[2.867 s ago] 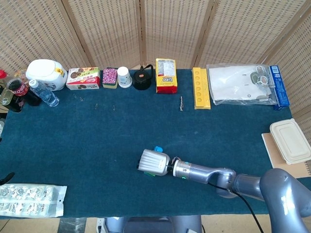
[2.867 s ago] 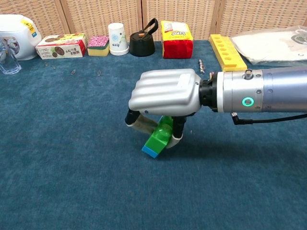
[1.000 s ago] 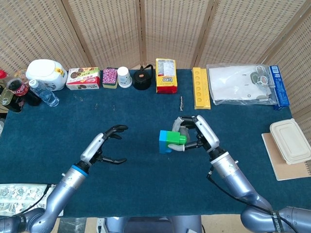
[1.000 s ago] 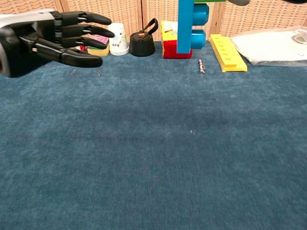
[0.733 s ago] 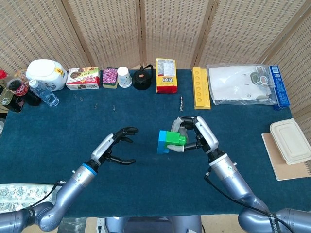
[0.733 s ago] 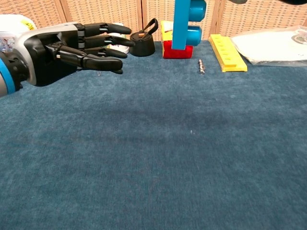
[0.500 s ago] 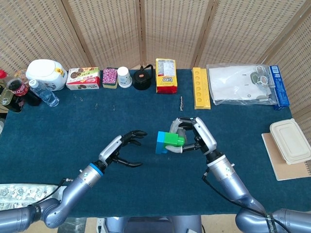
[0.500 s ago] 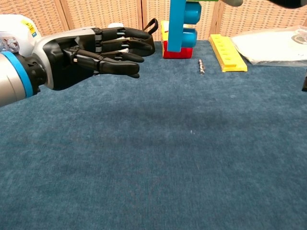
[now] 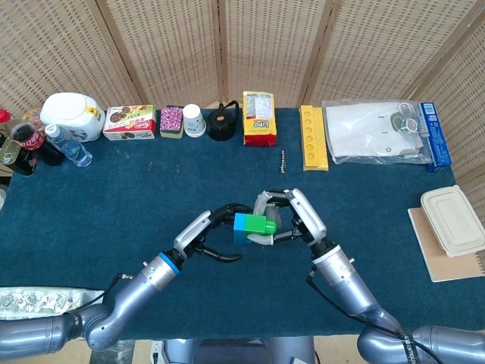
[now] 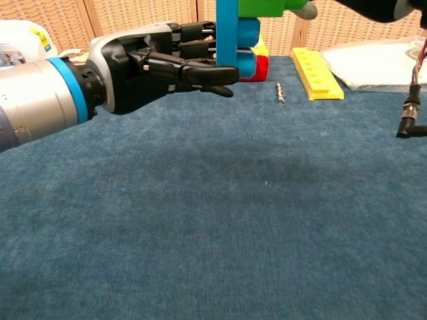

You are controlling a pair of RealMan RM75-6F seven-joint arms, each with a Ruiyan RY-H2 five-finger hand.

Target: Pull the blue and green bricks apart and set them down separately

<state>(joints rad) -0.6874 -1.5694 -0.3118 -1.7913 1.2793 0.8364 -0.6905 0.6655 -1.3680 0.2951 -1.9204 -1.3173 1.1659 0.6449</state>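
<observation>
Since the earlier frames the left hand (image 9: 203, 236) has swept in from the left, fingers spread, to reach the blue brick (image 9: 244, 228). The right hand (image 9: 292, 218) grips the green brick (image 9: 263, 225), holding the joined pair above the table (image 9: 114, 197) so each hand can take one half to pull. The left hand's fingers lie around the blue brick, but whether they grip it I cannot tell.

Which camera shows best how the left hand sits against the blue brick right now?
The chest view: the left hand fills it side-on, its fingers reaching the blue brick. The head view shows the left hand small, from above, beside the blue brick.
</observation>
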